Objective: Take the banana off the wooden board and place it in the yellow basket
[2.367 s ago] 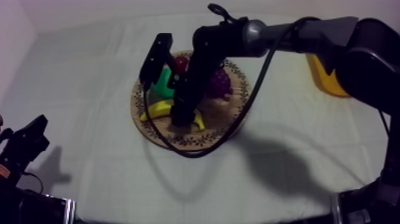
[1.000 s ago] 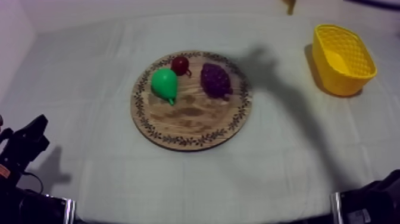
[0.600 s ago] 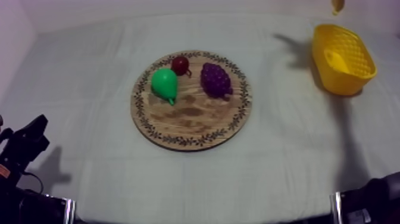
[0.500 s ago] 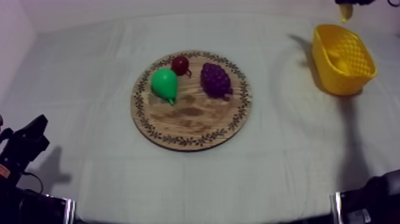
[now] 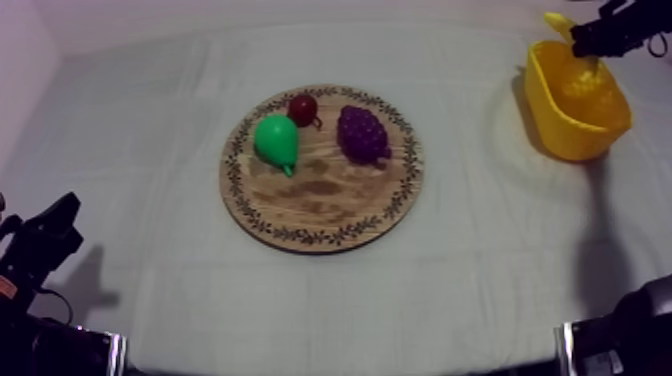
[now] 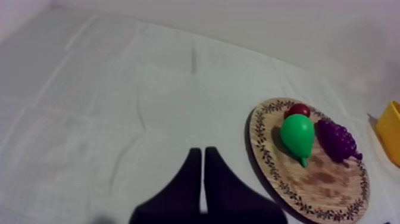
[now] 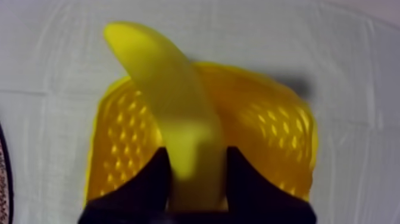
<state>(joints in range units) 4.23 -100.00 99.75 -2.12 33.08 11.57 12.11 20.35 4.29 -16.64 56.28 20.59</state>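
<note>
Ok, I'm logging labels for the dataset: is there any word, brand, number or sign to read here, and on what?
None can be read. The board has a leafy pattern on its rim, not letters. The basket, banana, pear, grapes, small red fruit and cloth bear no writing.

Table (image 5: pixel 430 300): covered all over by a grey-white cloth (image 5: pixel 130 130) with faint creases and fold lines.
Wooden board (image 5: pixel 322 203): round, with a patterned rim; it lies flat on the cloth near the middle of the table.
Yellow basket (image 5: pixel 562 135): stands upright on the cloth at the right arm's side, toward the far edge, with its open top facing up.
Spacing: board and basket are well apart, not touching.
</note>
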